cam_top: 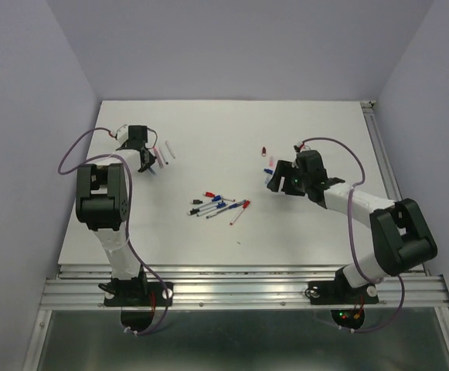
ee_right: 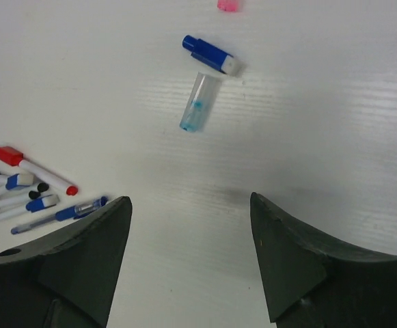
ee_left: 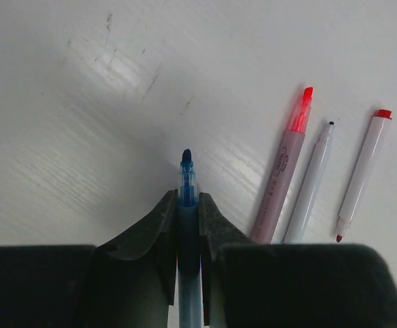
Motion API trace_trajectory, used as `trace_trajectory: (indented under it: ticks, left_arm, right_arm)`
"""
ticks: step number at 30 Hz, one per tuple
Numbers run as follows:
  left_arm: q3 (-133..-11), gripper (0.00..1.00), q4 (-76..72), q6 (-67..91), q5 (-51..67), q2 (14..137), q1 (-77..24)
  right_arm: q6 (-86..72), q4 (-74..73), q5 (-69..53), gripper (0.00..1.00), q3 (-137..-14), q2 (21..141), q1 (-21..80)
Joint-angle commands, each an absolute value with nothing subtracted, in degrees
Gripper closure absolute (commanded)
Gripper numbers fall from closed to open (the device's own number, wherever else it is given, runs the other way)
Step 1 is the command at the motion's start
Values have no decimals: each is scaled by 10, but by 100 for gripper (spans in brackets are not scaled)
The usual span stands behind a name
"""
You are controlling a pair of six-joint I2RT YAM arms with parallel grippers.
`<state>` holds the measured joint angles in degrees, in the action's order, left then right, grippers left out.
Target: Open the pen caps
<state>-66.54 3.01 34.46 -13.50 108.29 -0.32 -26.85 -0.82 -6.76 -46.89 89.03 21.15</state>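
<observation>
My left gripper [ee_left: 186, 198] is shut on a blue pen [ee_left: 186, 179] whose bare tip sticks out past the fingers, with no cap on it. It sits at the table's far left [cam_top: 148, 160]. Beside it lie three uncapped pens: a pink highlighter [ee_left: 287, 164], a pale pen [ee_left: 312, 184] and a white pen [ee_left: 362, 171]. My right gripper [ee_right: 190, 198] stands open over bare table, nothing between its fingers. Ahead of it lie loose pen caps: a blue cap [ee_right: 210, 55], a clear cap [ee_right: 199, 102] and a pink one [ee_right: 227, 5] at the frame's top edge.
A heap of several capped pens [cam_top: 220, 207] lies mid-table, also at the left of the right wrist view [ee_right: 34, 191]. A red cap [cam_top: 263, 150] sits beyond the right gripper [cam_top: 274, 179]. An aluminium rail [cam_top: 382, 154] runs along the table's right edge.
</observation>
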Motion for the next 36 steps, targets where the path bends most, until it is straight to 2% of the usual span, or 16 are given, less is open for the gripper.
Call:
trace_trajectory:
  ticks: [1, 2, 5, 6, 9, 14, 18, 23, 27, 36]
  left_arm:
    - [-695, 74, 24, 327, -142, 1092, -4]
    - [-694, 66, 21, 327, -133, 1093, -4]
    - [-688, 58, 18, 323, -118, 1092, -4]
    - [-686, 52, 18, 323, -114, 1091, -5]
    - [-671, 44, 17, 324, -112, 1071, -4]
    - [-631, 42, 23, 320, -89, 996, -5]
    - [-585, 21, 29, 306, -47, 904, -21]
    - [-517, 3, 28, 294, -22, 779, -99]
    - [-470, 1, 7, 265, 23, 716, -234]
    - [-400, 1, -65, 268, 109, 700, -400]
  right_arm:
    - [-292, 32, -102, 22, -404, 810, 218]
    - [-300, 33, -102, 20, -382, 796, 218]
    - [-311, 26, -99, 15, -363, 751, 218]
    - [-315, 25, -100, 14, -353, 738, 218]
    - [-326, 25, -101, 10, -338, 692, 218]
    - [-333, 11, -105, 4, -327, 649, 218]
    - [-344, 16, -123, 0, -314, 627, 218]
    - [-355, 19, -127, 0, -299, 599, 218]
    - [-366, 15, -122, 0, -289, 584, 218]
    - [-404, 10, -88, 0, -270, 556, 218]
